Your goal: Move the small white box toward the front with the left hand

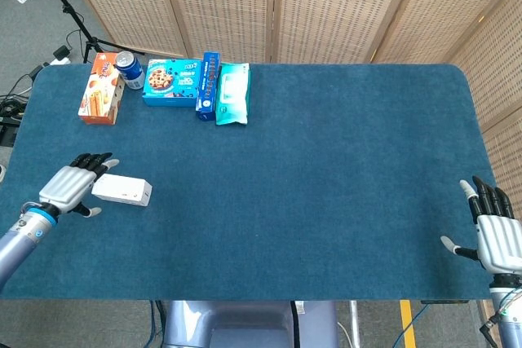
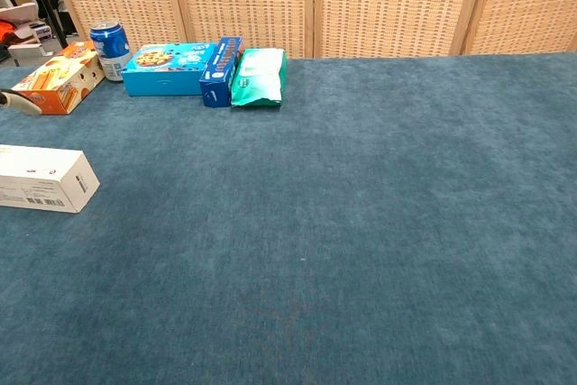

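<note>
The small white box (image 1: 122,191) lies flat on the blue table (image 1: 326,169) near its left edge; in the chest view the box (image 2: 45,179) sits at the far left. My left hand (image 1: 72,189) is just left of the box's end with its fingers spread and nothing held; whether it touches the box I cannot tell. In the chest view only one fingertip (image 2: 20,102) of that hand shows at the left border. My right hand (image 1: 499,238) rests open at the table's front right corner, far from the box.
Along the back left stand an orange carton (image 1: 99,89), a blue can (image 1: 129,69), a light blue cookie box (image 1: 171,81), a dark blue box (image 1: 208,85) and a green wipes pack (image 1: 232,93). Wicker screens stand behind the table.
</note>
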You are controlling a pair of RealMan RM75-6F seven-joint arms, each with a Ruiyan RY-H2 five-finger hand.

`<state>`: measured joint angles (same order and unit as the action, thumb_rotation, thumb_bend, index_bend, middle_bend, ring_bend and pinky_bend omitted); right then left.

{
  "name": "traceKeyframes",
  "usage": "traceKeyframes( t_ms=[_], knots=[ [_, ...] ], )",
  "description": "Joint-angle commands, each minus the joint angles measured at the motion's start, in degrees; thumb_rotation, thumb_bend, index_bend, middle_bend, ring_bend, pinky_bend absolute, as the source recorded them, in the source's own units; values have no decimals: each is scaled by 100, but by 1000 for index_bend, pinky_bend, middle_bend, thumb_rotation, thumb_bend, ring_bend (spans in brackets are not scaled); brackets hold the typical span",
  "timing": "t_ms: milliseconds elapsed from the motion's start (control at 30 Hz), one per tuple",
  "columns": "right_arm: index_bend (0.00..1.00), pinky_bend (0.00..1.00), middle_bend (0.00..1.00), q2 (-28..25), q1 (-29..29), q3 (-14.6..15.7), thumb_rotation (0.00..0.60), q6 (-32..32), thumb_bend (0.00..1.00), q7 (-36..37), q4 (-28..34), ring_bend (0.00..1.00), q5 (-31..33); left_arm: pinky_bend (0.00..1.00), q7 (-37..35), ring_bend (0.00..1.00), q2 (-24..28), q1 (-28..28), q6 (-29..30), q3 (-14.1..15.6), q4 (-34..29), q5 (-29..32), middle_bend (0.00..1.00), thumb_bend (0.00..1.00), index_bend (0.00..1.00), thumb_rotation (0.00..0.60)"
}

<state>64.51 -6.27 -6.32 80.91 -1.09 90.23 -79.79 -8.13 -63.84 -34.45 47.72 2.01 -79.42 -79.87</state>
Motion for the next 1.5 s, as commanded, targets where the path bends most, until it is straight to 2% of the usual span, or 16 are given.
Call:
traceKeyframes(
  t_ms=[33,267,300,367,433,533,600,800,900,1033,1067,1133,1200,1367,1500],
  knots=[
    [0,0,0,-4,-5,-1,600,-6,0,15,-3,0,-4,4,-31,0,-400,58,-20,-75,351,193,0,175,0,600],
    [0,0,0,8,-28,-1,600,-68,0,20,-31,0,30,101,101,1,-1026,40,67,-257,938,326,4,191,9,600],
    [0,0,0,10,-29,-1,600,-72,0,17,-33,0,33,141,114,22,-1073,33,68,-275,979,339,33,201,38,600],
    [0,0,0,14,-33,0,600,-81,0,12,-35,0,39,232,121,116,-1162,26,96,-313,1059,349,143,245,161,600],
    [0,0,0,16,-37,-1,600,-91,0,6,-37,0,49,325,125,239,-1239,36,171,-356,1135,351,276,330,339,600],
    [0,0,0,18,-48,5,600,-126,0,-19,-38,0,68,372,198,295,-1310,48,221,-361,1253,330,347,405,453,600],
    [0,0,0,19,-53,7,600,-138,0,-21,-35,0,70,378,185,303,-1319,52,214,-356,1270,318,362,433,478,600],
    [0,0,0,13,-50,3,600,-131,0,-9,-33,0,79,378,-91,303,-1025,87,221,-226,1118,59,366,458,488,600],
    [0,0,0,12,-53,6,600,-136,0,-6,-28,0,75,378,-344,303,-668,92,251,-159,855,-127,366,460,489,600],
    [0,0,0,20,-56,17,600,-133,0,-35,-16,0,56,378,-731,312,55,38,222,-56,230,-420,375,469,503,600],
    [0,0,0,24,-58,22,600,-137,0,-48,-13,0,55,378,-827,315,291,-20,76,-11,8,-460,378,484,509,600],
    [0,0,0,33,-64,28,600,-143,0,-77,-5,0,49,378,-1248,320,874,-309,-645,127,-605,-506,383,543,528,600],
    [0,0,0,37,-64,29,600,-139,0,-91,-1,0,51,378,-1552,320,1198,-586,-1247,196,-906,-532,384,567,535,600],
    [0,0,0,33,-62,19,600,-139,0,-82,-1,0,74,378,-1794,320,1433,-1089,-2370,284,-1114,-469,384,576,538,600],
    [0,0,0,30,-64,9,600,-152,0,-65,-13,0,103,379,-1885,320,1348,-1323,-2876,252,-1080,-335,384,577,558,600]
  ],
)
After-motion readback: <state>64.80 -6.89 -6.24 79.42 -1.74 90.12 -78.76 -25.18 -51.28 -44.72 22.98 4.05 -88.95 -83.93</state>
